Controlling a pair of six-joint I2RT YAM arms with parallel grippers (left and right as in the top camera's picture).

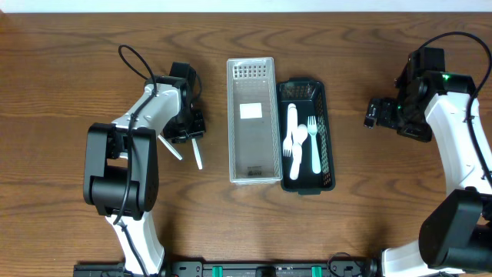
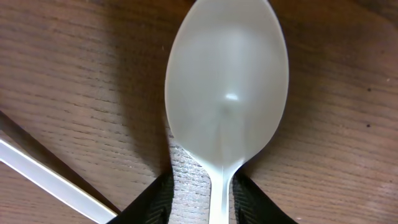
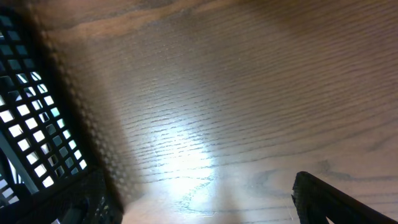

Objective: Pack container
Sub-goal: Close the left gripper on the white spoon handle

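Left gripper (image 2: 202, 190) over white plastic spoon (image 2: 227, 93), left half of table (image 1: 77, 61).
Fingers (image 2: 155, 202) flank handle, narrowly apart. Right gripper (image 1: 374, 114) fingers spread wide, empty, near black basket (image 1: 329, 165).

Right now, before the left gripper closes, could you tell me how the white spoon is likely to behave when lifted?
The spoon looks thin, translucent plastic, so probably very light and slightly bendy. Its narrow handle lies inside the open left gripper, so it may pivot if pinched. The glinting bowl suggests a slick surface.
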